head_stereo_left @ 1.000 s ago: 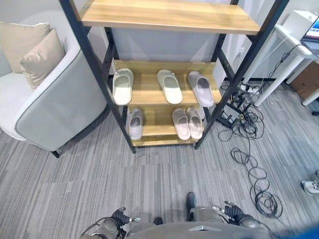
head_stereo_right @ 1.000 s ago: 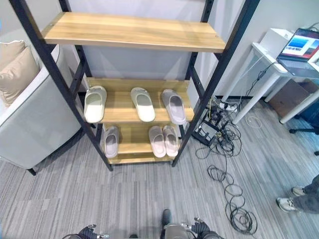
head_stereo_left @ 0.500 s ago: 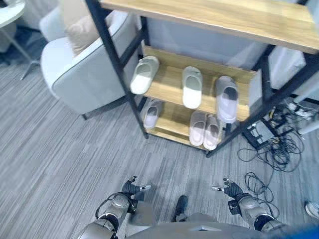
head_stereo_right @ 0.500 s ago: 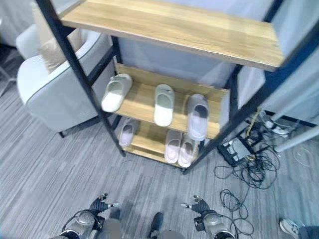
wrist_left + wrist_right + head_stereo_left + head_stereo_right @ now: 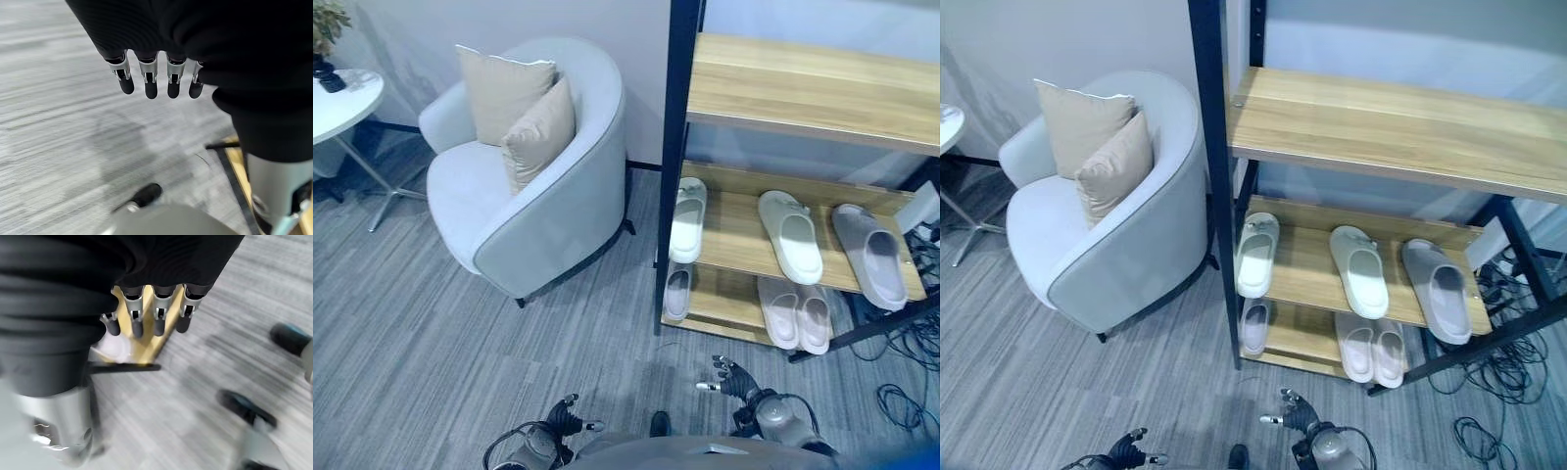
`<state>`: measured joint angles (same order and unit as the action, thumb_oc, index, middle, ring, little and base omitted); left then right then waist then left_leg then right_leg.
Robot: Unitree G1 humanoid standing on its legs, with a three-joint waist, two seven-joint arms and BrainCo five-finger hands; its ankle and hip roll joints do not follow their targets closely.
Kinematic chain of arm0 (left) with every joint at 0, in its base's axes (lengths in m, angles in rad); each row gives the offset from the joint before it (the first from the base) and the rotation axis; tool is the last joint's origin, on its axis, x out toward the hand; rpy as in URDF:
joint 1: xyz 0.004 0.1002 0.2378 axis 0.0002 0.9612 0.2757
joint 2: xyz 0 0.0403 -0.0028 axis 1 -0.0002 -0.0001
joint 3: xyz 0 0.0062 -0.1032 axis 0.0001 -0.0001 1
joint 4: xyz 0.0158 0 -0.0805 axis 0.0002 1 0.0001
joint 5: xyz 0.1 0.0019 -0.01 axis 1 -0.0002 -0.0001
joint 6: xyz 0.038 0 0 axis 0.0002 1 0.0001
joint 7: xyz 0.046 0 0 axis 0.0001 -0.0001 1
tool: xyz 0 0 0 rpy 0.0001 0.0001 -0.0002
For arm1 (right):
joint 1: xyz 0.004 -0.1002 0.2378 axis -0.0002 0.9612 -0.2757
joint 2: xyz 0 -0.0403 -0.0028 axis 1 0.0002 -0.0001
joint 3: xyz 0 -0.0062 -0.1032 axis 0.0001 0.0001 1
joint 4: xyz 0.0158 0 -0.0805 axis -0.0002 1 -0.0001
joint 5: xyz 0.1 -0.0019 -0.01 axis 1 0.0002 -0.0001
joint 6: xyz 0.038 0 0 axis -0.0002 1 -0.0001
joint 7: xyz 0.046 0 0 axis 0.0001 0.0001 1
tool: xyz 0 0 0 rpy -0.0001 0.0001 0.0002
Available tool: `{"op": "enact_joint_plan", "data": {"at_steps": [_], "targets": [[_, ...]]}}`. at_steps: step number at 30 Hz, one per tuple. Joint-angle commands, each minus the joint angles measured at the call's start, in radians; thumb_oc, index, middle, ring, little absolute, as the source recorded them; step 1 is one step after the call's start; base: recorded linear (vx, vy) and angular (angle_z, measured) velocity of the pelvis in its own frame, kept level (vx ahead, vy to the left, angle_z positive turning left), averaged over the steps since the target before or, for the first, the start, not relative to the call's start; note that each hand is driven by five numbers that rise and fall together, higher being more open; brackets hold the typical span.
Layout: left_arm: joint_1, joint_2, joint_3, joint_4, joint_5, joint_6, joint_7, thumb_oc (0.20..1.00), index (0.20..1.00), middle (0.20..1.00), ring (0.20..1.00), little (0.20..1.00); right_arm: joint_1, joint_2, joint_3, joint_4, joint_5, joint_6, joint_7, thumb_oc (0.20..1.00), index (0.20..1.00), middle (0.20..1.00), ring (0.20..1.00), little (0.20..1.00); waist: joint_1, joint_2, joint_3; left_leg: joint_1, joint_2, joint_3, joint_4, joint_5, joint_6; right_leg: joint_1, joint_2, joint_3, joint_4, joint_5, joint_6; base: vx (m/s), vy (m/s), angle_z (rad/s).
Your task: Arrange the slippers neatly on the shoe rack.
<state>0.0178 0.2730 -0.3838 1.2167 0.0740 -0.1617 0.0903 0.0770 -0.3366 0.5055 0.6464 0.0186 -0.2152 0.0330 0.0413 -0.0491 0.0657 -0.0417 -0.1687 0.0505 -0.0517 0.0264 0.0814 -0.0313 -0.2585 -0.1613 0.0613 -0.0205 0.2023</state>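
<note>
A tall black-framed shoe rack (image 5: 680, 147) with wooden shelves stands just beside a pale grey armchair (image 5: 533, 186) holding two beige cushions (image 5: 524, 117). Six slippers sit on the rack: three pale ones (image 5: 789, 235) spread across the middle shelf, three pinkish ones (image 5: 793, 311) on the bottom shelf. Low over the grey carpet, the left hand (image 5: 566, 419) and right hand (image 5: 736, 378) hang empty, fingers loosely extended.

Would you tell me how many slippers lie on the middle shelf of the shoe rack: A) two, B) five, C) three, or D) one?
C: the middle shelf carries a white slipper at its left end, a white slipper in the middle and a grey slipper at its right end.
</note>
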Motion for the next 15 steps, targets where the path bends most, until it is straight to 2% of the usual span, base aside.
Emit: {"op": "enact_joint_plan", "data": {"at_steps": [1, 2, 3, 5, 7, 9, 15], "targets": [[-0.073, -0.029, 0.041, 0.108, 0.061, -0.015, 0.027, 1.000, 1.000, 1.000, 1.000, 1.000, -0.249, 0.025, -0.127, 0.168, 0.033, 0.003, -0.065, 1.000, 1.000, 1.000, 1.000, 1.000, 0.021, 0.014, 0.047, -0.010, 0.198, -0.098, 0.030, -0.058, -0.109, 0.092, 0.046, -0.009, -0.072, 0.002, -0.043, 0.01, -0.109, -0.19], [-0.071, -0.045, 0.029, 0.123, 0.064, -0.008, 0.030, 1.000, 1.000, 1.000, 1.000, 1.000, -0.249, 0.030, -0.113, 0.133, 0.023, -0.002, -0.064, 1.000, 1.000, 1.000, 1.000, 1.000, 0.019, 0.017, 0.046, -0.001, 0.202, -0.098, 0.015, -0.050, -0.112, 0.095, 0.053, -0.007, -0.080, -0.001, -0.045, -0.04, -0.167, -0.03], [-0.051, -0.019, 0.053, 0.092, 0.056, -0.009, -0.002, 1.000, 1.000, 1.000, 1.000, 1.000, 0.001, -0.051, -0.098, -0.203, 0.005, 0.071, 0.060, 1.000, 1.000, 1.000, 1.000, 1.000, -0.014, 0.012, 0.049, 0.003, 0.212, -0.092, -0.025, -0.023, -0.125, 0.091, 0.062, -0.009, -0.095, 0.001, -0.045, -0.05, -0.174, 0.18], [-0.036, -0.007, 0.065, 0.081, 0.060, -0.010, -0.005, 1.000, 1.000, 1.000, 1.000, 1.000, 0.055, -0.093, -0.115, -0.347, -0.010, 0.072, 0.090, 1.000, 1.000, 1.000, 1.000, 1.000, -0.022, 0.013, 0.049, -0.001, 0.214, -0.095, -0.035, -0.014, -0.128, 0.089, 0.065, -0.017, -0.097, -0.001, -0.044, -0.04, -0.108, 0.32], [-0.035, -0.009, 0.070, 0.073, 0.057, -0.015, -0.003, 1.000, 1.000, 1.000, 1.000, 1.000, 0.078, -0.105, -0.125, -0.364, -0.014, 0.061, 0.095, 1.000, 1.000, 1.000, 1.000, 1.000, -0.028, 0.017, 0.051, -0.001, 0.214, -0.097, -0.036, -0.013, -0.129, 0.090, 0.066, -0.020, -0.097, 0.000, -0.044, -0.01, -0.034, -0.22], [-0.043, -0.013, 0.059, 0.056, 0.056, -0.026, 0.001, 1.000, 1.000, 1.000, 1.000, 1.000, 0.051, -0.083, -0.108, -0.296, -0.004, 0.056, 0.094, 1.000, 1.000, 1.000, 1.000, 1.000, -0.030, 0.021, 0.056, 0.001, 0.215, -0.100, -0.036, -0.013, -0.131, 0.092, 0.070, -0.023, -0.099, -0.001, -0.046, 0.00, -0.036, -0.13], [-0.052, -0.021, 0.033, 0.050, 0.087, -0.030, 0.011, 1.000, 1.000, 1.000, 1.000, 1.000, -0.043, -0.084, -0.045, -0.285, 0.037, 0.015, 0.105, 1.000, 1.000, 1.000, 1.000, 1.000, -0.022, 0.031, 0.063, -0.002, 0.213, -0.103, -0.036, -0.015, -0.132, 0.089, 0.072, -0.026, -0.102, -0.003, -0.047, 0.00, -0.012, 0.00]]}}
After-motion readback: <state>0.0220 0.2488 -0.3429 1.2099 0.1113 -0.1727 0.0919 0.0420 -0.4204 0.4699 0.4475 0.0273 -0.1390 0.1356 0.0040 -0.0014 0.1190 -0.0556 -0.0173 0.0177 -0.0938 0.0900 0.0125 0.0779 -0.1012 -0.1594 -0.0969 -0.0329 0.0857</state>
